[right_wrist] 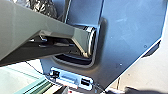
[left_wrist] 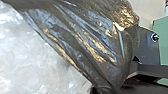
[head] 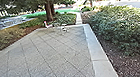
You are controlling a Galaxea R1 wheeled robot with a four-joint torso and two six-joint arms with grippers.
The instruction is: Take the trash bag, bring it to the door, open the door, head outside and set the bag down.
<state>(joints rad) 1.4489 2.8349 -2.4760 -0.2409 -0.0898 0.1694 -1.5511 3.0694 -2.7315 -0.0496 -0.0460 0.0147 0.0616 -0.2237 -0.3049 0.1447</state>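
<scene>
1. The trash bag (left_wrist: pixel 82 37) is right up against the left wrist camera, its dark, shiny film drawn into long pleats that run together. The left gripper (left_wrist: pixel 106 90) looks clamped on that gather, judging by the tight folds; a bunched neck gives a firmer purchase than one loose layer would.
2. The bag is close to the robot's base plate (right_wrist: pixel 130 37), and crinkled film shows beyond the jointed bar (right_wrist: pixel 47 32) in the right wrist view. Carrying it that close probably limits swing and leaves the way ahead open. Thin film like this could stretch or tear if it caught on an edge.
3. The left wrist seems to be kept in beside the chassis, a carrying pose rather than a reach. The right wrist's camera looks over the plate too, so that arm is likely folded in, out of the way. Whether the right gripper is open or closed, I cannot tell.
4. The robot faces along the scored paving (head: pixel 47 56) with a pale border (head: pixel 96 48) on its right — already outdoors, so what is left is setting the bag down. The open paving would suit that.
5. Farther off are a red-and-white chair (head: pixel 48 24), shrubs (head: pixel 122 26) and a tree trunk (head: pixel 49 11).
</scene>
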